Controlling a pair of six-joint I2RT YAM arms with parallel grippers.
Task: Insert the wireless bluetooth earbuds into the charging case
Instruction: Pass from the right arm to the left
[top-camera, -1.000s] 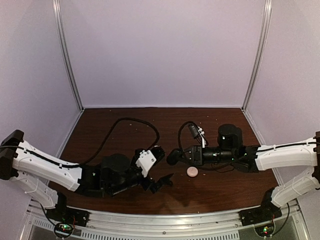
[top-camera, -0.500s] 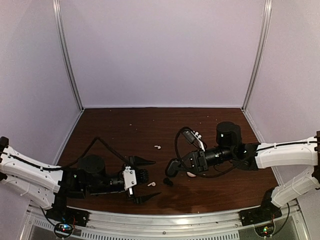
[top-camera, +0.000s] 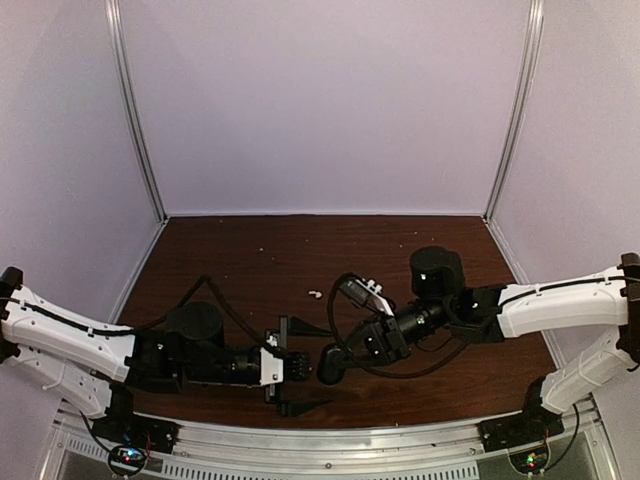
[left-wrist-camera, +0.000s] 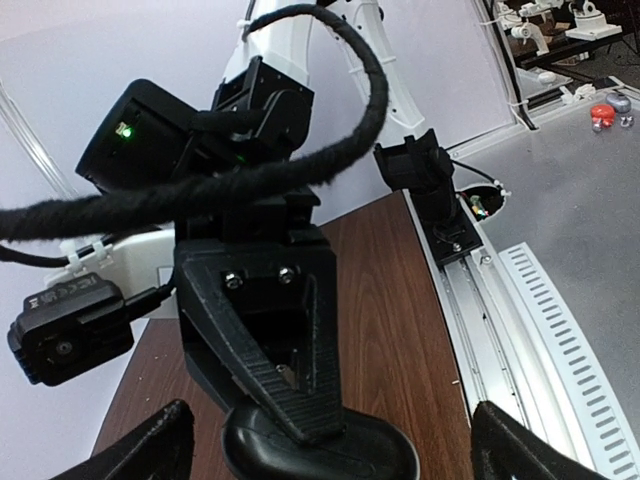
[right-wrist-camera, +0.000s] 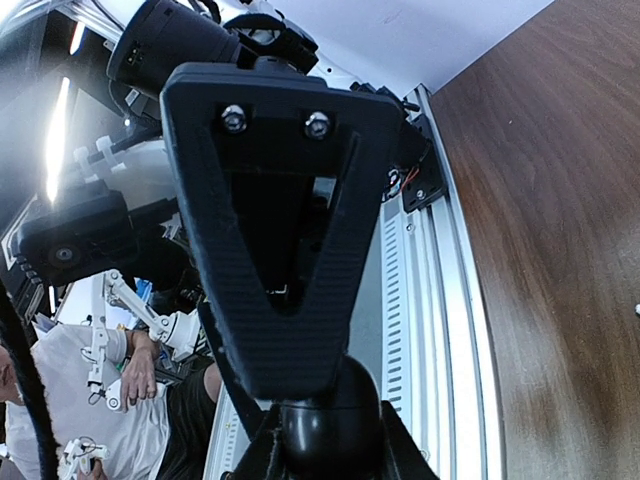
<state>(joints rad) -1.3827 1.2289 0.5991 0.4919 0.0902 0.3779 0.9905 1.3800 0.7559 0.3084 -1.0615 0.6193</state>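
Black and rounded, one charging case (left-wrist-camera: 318, 455) is sitting pinched between the two fingers of the right gripper (top-camera: 345, 355), whose jaws are clamping tight on it. The case is hanging well above the wood, but whether its lid is up or down cannot be told.

Two arms are reaching in toward the middle of the dark wooden table (top-camera: 230, 255), one from each side, and their grippers are meeting near the front edge. The left gripper (top-camera: 318, 367) is standing with its jaws spread wide, holding nothing. Its two black fingers are pointing at the right arm, one on either side of the case without touching it. In the left wrist view both fingertips are showing at the bottom corners, with the case and one ribbed right finger (left-wrist-camera: 265, 340) between them.

One white earbud (top-camera: 314, 294) is lying alone on the table, a little beyond the grippers toward the back wall and apart from the case. It is the only earbud showing.

Two black cables are looping over the wood, one by each wrist.
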